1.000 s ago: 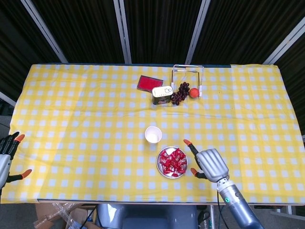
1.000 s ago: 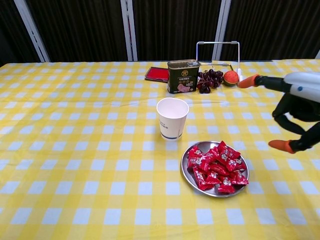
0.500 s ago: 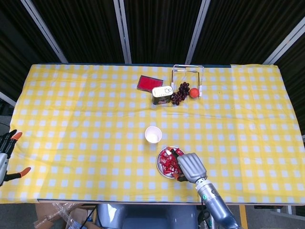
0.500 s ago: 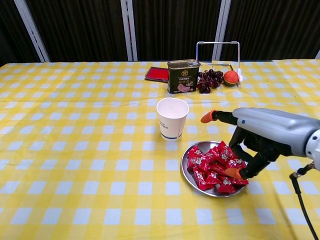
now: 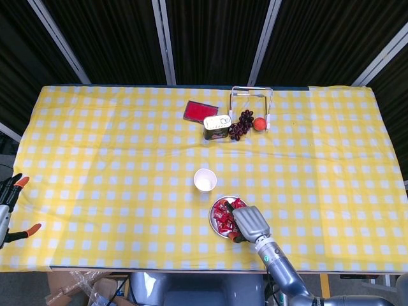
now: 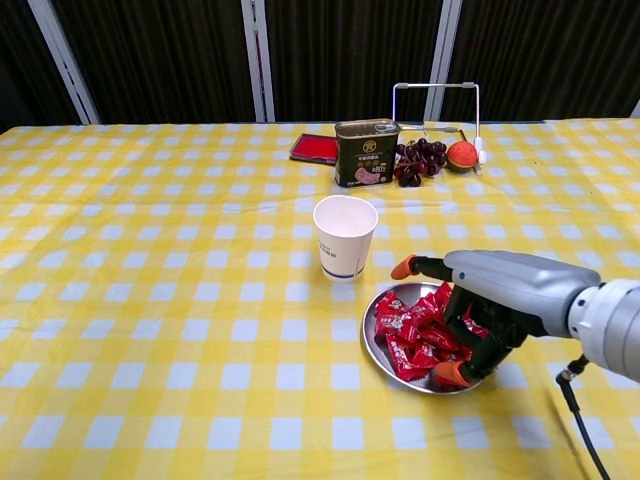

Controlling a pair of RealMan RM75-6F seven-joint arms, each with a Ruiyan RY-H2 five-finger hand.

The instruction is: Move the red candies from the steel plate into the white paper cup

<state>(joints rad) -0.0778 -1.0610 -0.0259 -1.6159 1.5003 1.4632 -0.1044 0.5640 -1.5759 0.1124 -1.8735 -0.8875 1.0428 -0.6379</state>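
Observation:
The steel plate lies near the table's front edge, heaped with red wrapped candies. The white paper cup stands upright just behind and left of it. My right hand sits over the plate's right half, with its fingers curled down into the pile and one orange-tipped finger stretched toward the cup. Whether a candy is held is hidden. In the head view the right hand covers part of the plate, with the candies and the cup beside it. My left hand hangs off the table's left edge, fingers apart, holding nothing.
At the back stand a green tin, a flat red packet, dark grapes, a red-orange fruit and a white wire frame. The yellow checked cloth stretches wide to the left.
My right hand swung in from the right of the plate, came down over the candies, and its fingers curled into the pile. The left hand barely shifted.

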